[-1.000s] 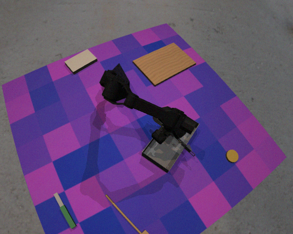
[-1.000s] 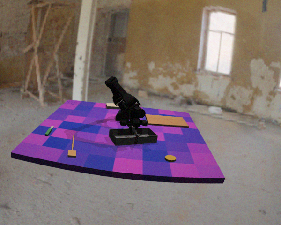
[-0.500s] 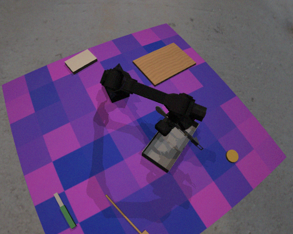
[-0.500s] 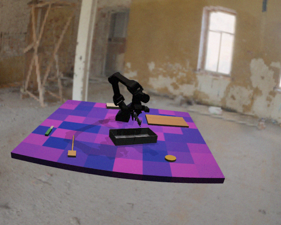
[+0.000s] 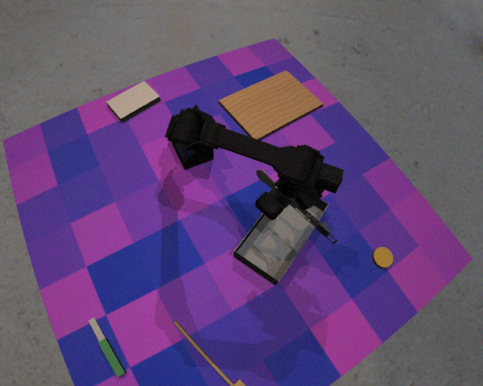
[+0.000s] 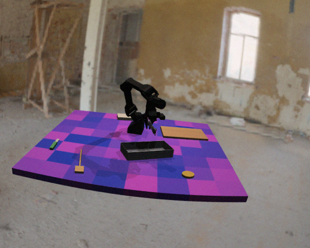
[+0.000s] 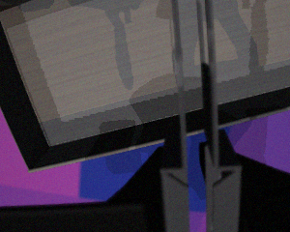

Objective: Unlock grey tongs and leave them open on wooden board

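The grey tongs (image 5: 323, 227) (image 6: 152, 130) (image 7: 181, 97) are held above the roasting tin, clear of its rim. One scalloped tip shows left of the gripper in the top view, and the looped hinge end points to the lower right. Their arms run close together in the wrist view; the lock's state cannot be told. My gripper (image 7: 183, 154) is shut on the tongs, with a black finger at each side of the two arms. The dark roasting tin (image 5: 254, 267) (image 6: 150, 155) (image 7: 14, 116) stands below. The wooden board (image 5: 270, 104) (image 6: 184, 133) lies flat, with nothing on it.
A cream block (image 5: 134, 100) (image 6: 123, 116) lies near the arm's base. A yellow disc (image 5: 382, 256) (image 6: 188, 174) lies beyond the tin. A green-handled tool (image 5: 111, 357) (image 6: 53, 144) and a wooden stick tool (image 5: 202, 352) (image 6: 79, 169) lie on the far side from the board.
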Robot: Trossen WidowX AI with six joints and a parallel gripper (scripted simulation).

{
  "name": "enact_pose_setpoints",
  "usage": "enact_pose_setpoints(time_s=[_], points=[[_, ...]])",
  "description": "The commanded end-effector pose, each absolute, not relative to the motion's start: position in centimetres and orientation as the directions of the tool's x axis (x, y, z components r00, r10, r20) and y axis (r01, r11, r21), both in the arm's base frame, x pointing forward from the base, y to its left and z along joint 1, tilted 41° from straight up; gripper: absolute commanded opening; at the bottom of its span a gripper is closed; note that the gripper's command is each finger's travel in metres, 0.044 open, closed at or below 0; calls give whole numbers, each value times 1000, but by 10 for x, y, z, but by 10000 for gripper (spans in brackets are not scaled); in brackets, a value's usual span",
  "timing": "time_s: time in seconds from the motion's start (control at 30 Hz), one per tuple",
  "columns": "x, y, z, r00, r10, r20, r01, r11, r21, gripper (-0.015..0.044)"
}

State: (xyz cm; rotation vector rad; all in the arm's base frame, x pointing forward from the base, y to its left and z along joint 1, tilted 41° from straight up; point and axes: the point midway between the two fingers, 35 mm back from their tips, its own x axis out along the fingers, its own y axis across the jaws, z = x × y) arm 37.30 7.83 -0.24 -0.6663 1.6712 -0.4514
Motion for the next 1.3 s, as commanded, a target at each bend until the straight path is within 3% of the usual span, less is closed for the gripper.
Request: enact_pose_setpoints(time_s=[0.0, 0.83, 1.27], points=[[370, 91, -9, -111, -644, -757, -224, 759, -612, -150], [277, 252, -117, -107, -623, -775, -694, 605, -390, -150], [235, 284, -139, -108, -625, -773, -792, 524, -312, -150]])
